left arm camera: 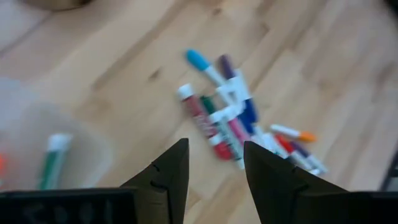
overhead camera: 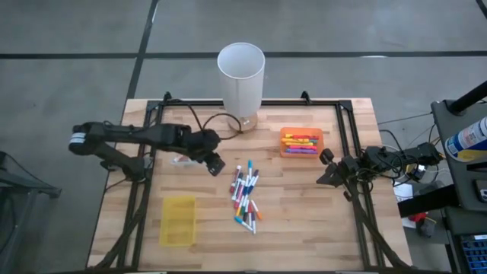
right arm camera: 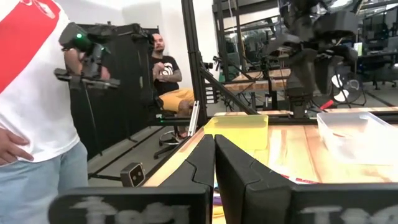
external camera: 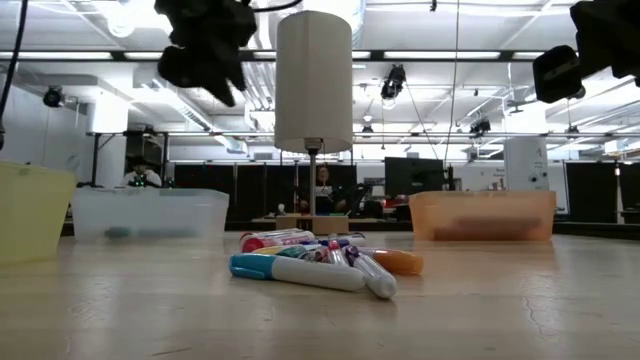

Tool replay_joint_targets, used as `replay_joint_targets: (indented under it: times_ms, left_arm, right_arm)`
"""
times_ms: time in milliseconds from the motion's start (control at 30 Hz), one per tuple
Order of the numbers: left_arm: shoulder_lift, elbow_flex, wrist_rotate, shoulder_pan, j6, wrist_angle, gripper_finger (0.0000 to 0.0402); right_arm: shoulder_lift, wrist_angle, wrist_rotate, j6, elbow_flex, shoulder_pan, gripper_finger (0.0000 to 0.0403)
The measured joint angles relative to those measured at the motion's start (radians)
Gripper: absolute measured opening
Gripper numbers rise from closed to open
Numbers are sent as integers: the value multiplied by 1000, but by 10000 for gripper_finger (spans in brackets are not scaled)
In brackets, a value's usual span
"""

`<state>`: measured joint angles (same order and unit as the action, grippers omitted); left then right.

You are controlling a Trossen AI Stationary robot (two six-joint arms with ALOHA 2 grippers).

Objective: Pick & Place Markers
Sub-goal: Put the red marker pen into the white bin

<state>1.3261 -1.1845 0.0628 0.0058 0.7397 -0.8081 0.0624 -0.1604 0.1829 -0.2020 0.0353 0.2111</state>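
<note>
A loose pile of markers (overhead camera: 245, 196) in mixed colours lies on the wooden table's middle, also in the low view (external camera: 320, 262) and the left wrist view (left arm camera: 233, 121). My left gripper (overhead camera: 214, 164) hangs open above the table, just left of and beyond the pile, with nothing between its fingers (left arm camera: 214, 146). Under the left arm, a clear tray (overhead camera: 183, 160) holds a green marker (left arm camera: 53, 162). An orange tray (overhead camera: 301, 142) holds several more markers. My right gripper (overhead camera: 327, 164) waits shut at the table's right edge (right arm camera: 214, 158).
A yellow tray (overhead camera: 177, 221) sits at the near left. A tall white cylinder (overhead camera: 241, 76) stands on a post at the far edge's middle. Black frame rails (overhead camera: 346, 137) run along the table's sides. People stand beyond the table (right arm camera: 37, 93).
</note>
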Motion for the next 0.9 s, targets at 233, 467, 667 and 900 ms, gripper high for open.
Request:
replay_joint_targets:
  times_ms: [233, 467, 667, 900]
  left_arm:
    - [104, 27, -50, -70, 45, 222, 147]
    - [211, 28, -39, -73, 43, 221, 147]
    - [265, 28, -47, -73, 46, 221, 147]
    - [318, 28, 7, -43, 41, 233, 147]
  right_arm:
    - [0, 0, 0, 0, 0, 0, 9]
    - [0, 0, 0, 0, 0, 0, 9]
    - [0, 0, 0, 0, 0, 0, 9]
    - [0, 0, 0, 0, 0, 0, 9]
